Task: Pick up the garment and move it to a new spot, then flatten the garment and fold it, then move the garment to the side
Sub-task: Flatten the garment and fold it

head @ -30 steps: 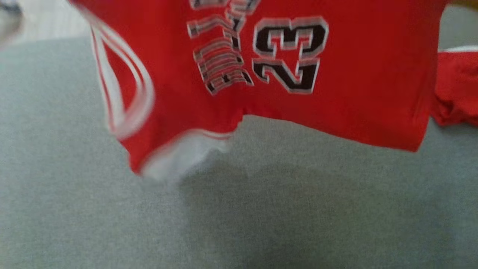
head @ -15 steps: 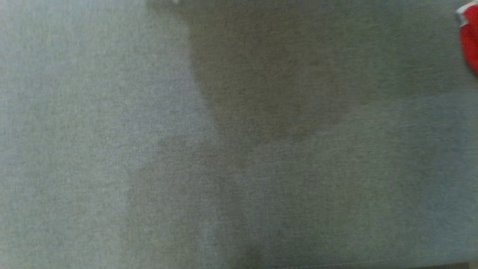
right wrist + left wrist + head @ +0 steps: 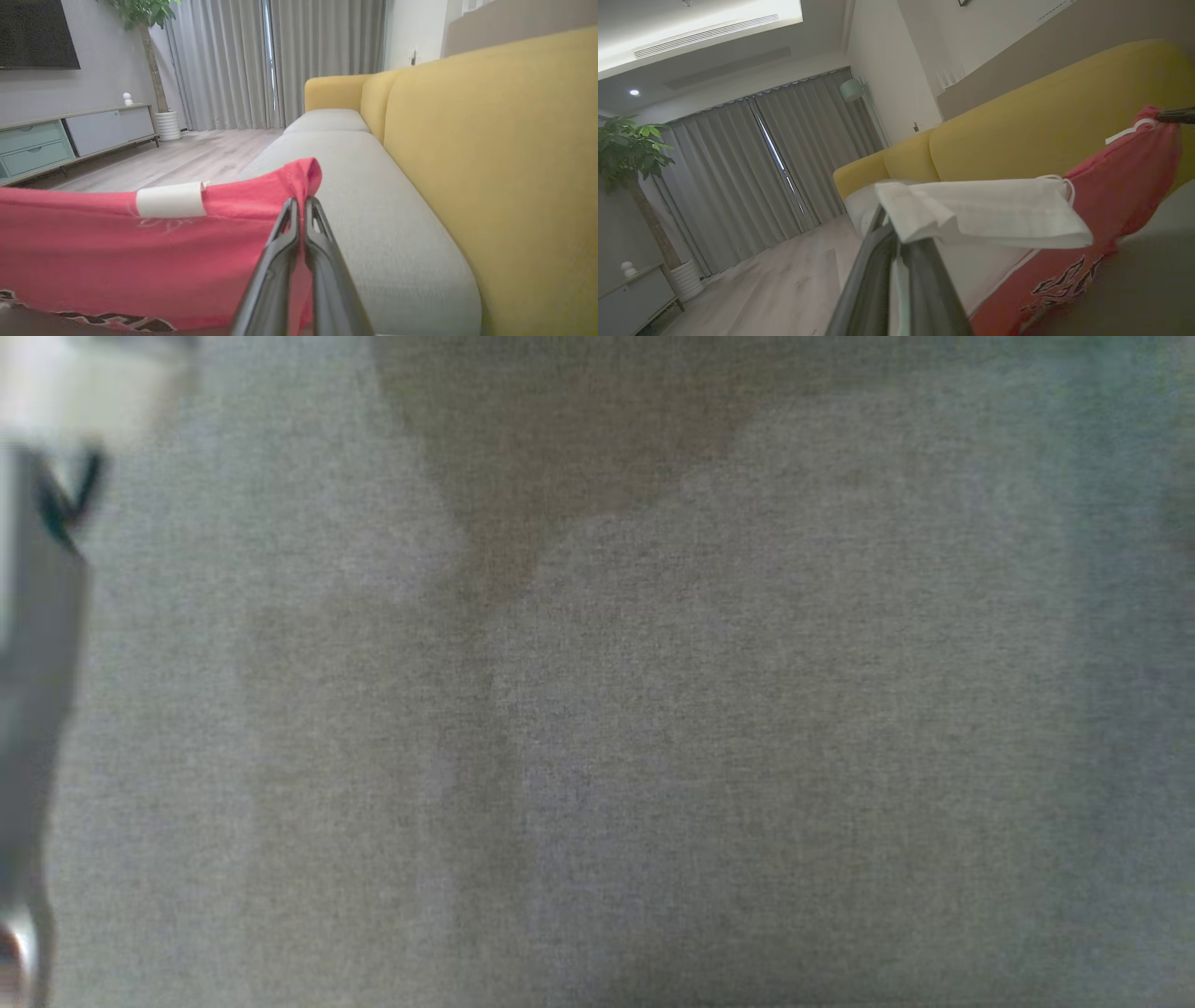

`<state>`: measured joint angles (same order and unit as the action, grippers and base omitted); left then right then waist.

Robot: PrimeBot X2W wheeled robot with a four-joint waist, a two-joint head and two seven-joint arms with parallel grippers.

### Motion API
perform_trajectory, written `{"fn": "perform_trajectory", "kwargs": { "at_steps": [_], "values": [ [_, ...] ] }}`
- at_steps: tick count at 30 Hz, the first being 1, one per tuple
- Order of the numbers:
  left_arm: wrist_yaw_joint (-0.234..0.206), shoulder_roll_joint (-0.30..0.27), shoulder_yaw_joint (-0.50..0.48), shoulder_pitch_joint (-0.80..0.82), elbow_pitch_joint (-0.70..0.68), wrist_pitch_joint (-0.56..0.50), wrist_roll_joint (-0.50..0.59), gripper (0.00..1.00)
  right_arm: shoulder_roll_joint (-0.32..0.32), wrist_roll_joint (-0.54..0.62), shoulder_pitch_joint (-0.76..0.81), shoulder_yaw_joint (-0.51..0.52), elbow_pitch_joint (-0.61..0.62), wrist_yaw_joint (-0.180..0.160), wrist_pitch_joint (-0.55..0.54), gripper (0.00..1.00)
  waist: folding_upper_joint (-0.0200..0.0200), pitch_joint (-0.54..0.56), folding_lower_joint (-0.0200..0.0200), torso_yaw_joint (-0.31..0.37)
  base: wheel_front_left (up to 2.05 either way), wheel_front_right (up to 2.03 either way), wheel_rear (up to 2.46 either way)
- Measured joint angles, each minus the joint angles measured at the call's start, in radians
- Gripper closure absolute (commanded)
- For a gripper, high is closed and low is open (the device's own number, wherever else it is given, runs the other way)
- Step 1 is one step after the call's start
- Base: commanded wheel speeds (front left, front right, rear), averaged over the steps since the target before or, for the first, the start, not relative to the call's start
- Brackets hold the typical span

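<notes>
Garment (image 3: pixel 140 252) first: the red shirt hangs in the air, pulled out wide between the two grippers, over the grey sofa seat (image 3: pixel 373 200), I think. The right gripper (image 3: pixel 301 205) is pinched tight on one red corner. The left gripper (image 3: pixel 901 238) is pinched tight on the white edge (image 3: pixel 985 214) at the other end. Holding two ends likely opens the shirt up, so it can be laid down flat. The yellow sofa back (image 3: pixel 490 140) is near, so the cloth could brush it.
</notes>
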<state>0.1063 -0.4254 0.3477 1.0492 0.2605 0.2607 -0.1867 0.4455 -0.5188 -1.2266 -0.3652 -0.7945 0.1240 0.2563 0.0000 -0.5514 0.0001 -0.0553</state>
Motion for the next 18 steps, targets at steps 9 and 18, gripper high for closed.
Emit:
{"fn": "perform_trajectory", "kwargs": {
  "at_steps": [9, 18],
  "values": [
    [0.018, -0.014, 0.000, -0.471, -0.173, 0.000, -0.031, 1.00, 0.045, -0.168, 0.357, -0.010, 0.096, 0.000, 0.000, 1.00, 0.0001, 0.125, -0.0004, 0.008, 0.00, 0.00, 0.00],
    [0.026, -0.020, 0.029, -0.832, -0.247, -0.001, -0.045, 1.00, 0.087, -0.225, 0.749, 0.076, 0.262, 0.000, -0.001, 1.00, 0.0001, 0.249, -0.0005, 0.011, 0.00, 0.00, 0.00]
  ]
}}
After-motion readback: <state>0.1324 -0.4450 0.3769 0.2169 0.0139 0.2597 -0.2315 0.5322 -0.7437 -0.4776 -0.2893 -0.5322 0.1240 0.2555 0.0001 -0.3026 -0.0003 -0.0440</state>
